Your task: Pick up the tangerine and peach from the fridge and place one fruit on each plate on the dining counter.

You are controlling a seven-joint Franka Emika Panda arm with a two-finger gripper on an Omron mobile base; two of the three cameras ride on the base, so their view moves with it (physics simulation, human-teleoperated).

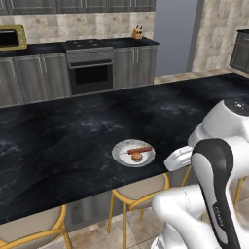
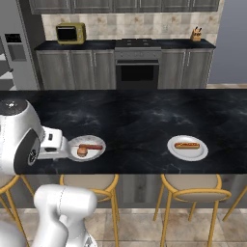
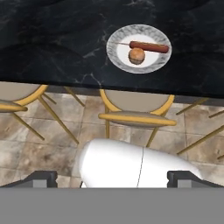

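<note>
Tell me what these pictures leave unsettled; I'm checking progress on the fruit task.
- Fridge: right base view, cut off by the left edge; its inside is hidden.
- Gripper: hand view, the fingertips barely rise above the bottom band, so whether it is open or shut is unclear.

You had the oven [image 2: 137,72] centred in the wall counter [image 2: 87,46], a yellow microwave [image 2: 70,33] to its left, a knife block [image 2: 195,34] to its right, tiled floor [image 3: 39,148] below.
</note>
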